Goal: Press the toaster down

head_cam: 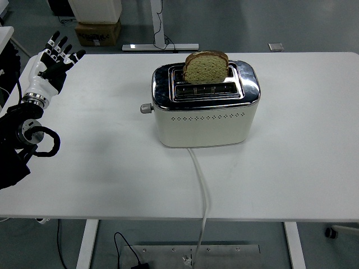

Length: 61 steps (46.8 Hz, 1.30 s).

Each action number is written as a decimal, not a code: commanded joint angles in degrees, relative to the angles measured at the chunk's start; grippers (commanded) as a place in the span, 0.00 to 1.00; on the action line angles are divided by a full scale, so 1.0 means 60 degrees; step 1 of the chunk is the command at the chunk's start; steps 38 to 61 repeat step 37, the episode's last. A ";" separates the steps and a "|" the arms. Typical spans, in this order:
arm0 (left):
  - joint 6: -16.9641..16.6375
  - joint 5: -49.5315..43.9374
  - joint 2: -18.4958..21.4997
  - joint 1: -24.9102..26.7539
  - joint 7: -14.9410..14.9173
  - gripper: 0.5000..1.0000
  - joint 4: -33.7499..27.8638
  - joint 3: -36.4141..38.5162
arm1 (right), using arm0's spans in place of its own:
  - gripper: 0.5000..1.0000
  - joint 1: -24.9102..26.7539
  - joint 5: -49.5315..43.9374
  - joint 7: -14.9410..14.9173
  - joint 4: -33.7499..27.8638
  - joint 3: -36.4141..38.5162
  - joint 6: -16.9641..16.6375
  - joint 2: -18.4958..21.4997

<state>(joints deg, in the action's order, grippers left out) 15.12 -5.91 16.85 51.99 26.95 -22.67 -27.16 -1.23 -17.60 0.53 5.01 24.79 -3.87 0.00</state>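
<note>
Fingers [60,47] spread, empty, upper left of frame on left hand [51,63]. Toaster [205,105] mid-desk, bread slice [206,66] standing proud. Likely heavy, rigid, slick; best pressed at lever knob [146,108]. Cord [201,190] trailed toward bottom.

My left arm [19,140] runs off the picture's left edge behind my hand [51,64], so I see only its wrist, its joints and a black-covered length. Well to my hand's right, the bread slice [206,66] is sunk in the toaster [205,106], its lower part hidden in the slot. The cord [202,196] drops past the surface [101,168], its plug out of sight.
</note>
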 commanded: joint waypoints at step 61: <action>-0.0059 -0.0304 -0.0303 -0.0096 -0.0302 1.00 0.0043 -0.0014 | 1.00 -0.0001 0.0047 -0.0001 0.0000 0.0044 0.0029 0.0000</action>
